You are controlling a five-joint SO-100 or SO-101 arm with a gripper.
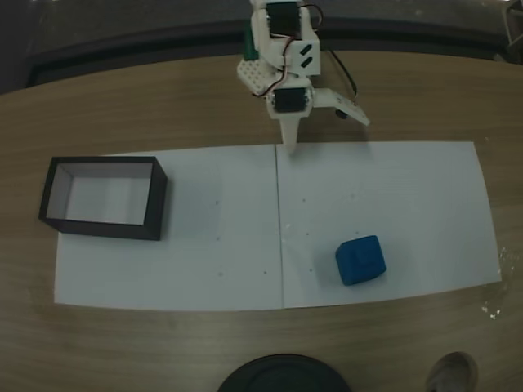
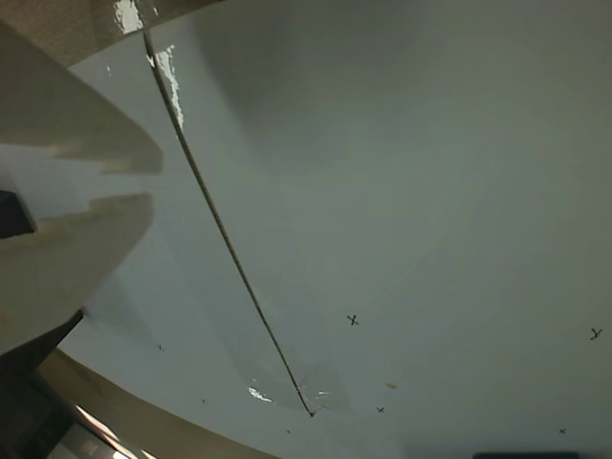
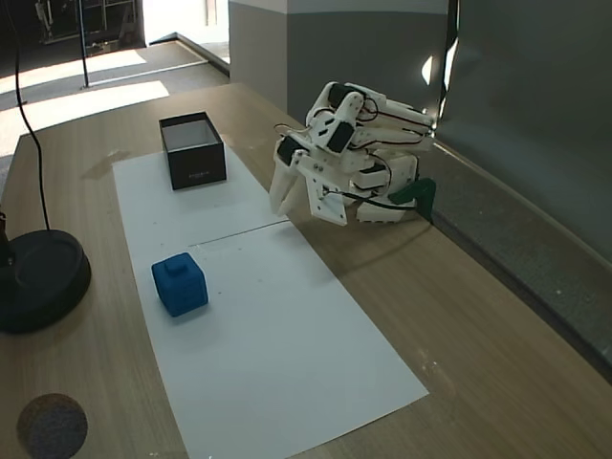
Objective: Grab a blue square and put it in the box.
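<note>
While the blue square sits alone on the white paper, nothing is touching it: in a fixed view it lies toward the lower right of the sheet, well apart from the arm. Over on the far left of that view, the box rests on the same paper, black walls up, pale inside showing, and the cube and box are well apart with the paper seam running between them. Now to the gripper: the fingers are shut, pointing straight down at the paper's far edge by the seam in that view, and they hold nothing. From the wrist view, two pale fingers come in from the left closed together, over bare paper with small marks. The white arm is folded low and hunched on itself, gripper tipped down at the paper's edge. On the wooden table stands a round black base near the cube's side.
</note>
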